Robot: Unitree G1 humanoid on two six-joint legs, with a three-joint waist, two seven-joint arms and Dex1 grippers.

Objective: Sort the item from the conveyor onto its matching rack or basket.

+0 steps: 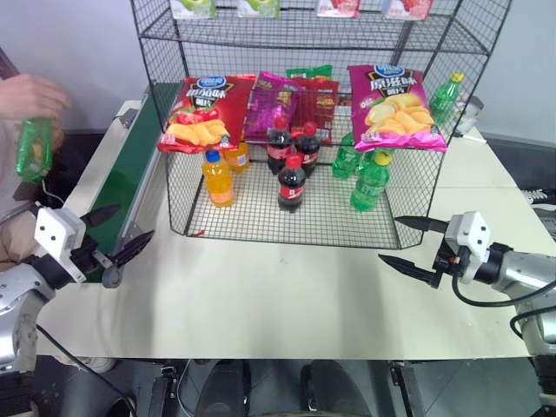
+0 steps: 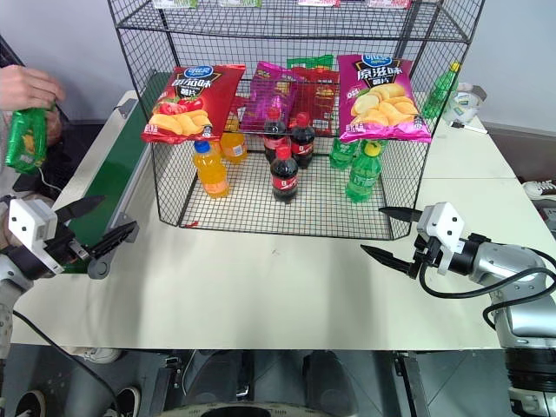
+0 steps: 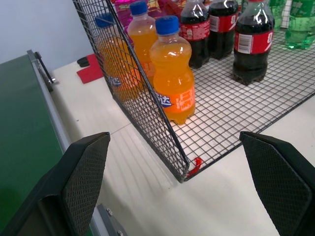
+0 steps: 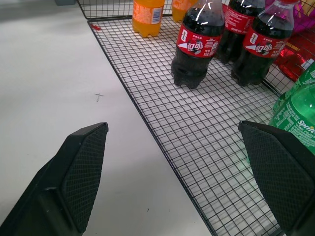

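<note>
- Grippers first: your left gripper point(image 1: 117, 233) hangs with its two black fingers spread wide and nothing between them, just beside the near end of the conveyor point(image 1: 122, 178). By my reading that is a waiting pose at the belt's mouth, where an item would arrive.
- Your right gripper point(image 1: 415, 245) is likewise wide apart and empty, well above the white table point(image 1: 261, 304) at about 4 o'clock from the rack's front corner, fingers aimed toward the table's middle. It looks parked out of the way rather than reaching.
- The item, a green crisp bag point(image 1: 33, 148), is not on the belt yet: a person's hand point(image 1: 30, 95) holds it at 10 o'clock from your left gripper, beyond the conveyor's outer rail. It is well apart from both grippers, so nothing can be grasped now.
- At 12 o'clock stands the black wire rack point(image 1: 321, 35). On its middle tier lie a red crisp bag point(image 1: 204, 111), a magenta crisp bag point(image 1: 395, 106) and smaller packets between them; part of a green packet point(image 1: 310, 73) peeks out behind those, which hints at where green goes.
- On the bottom tier, orange soda bottles point(image 1: 217, 178) stand at the left, cola bottles point(image 1: 292, 182) in the middle, green soda bottles point(image 1: 371, 181) at the right. They are grouped by kind, so the bag likely belongs with the crisps above.
- Judgement: wait for the bag to land on the belt; the left arm is the nearer one.
</note>
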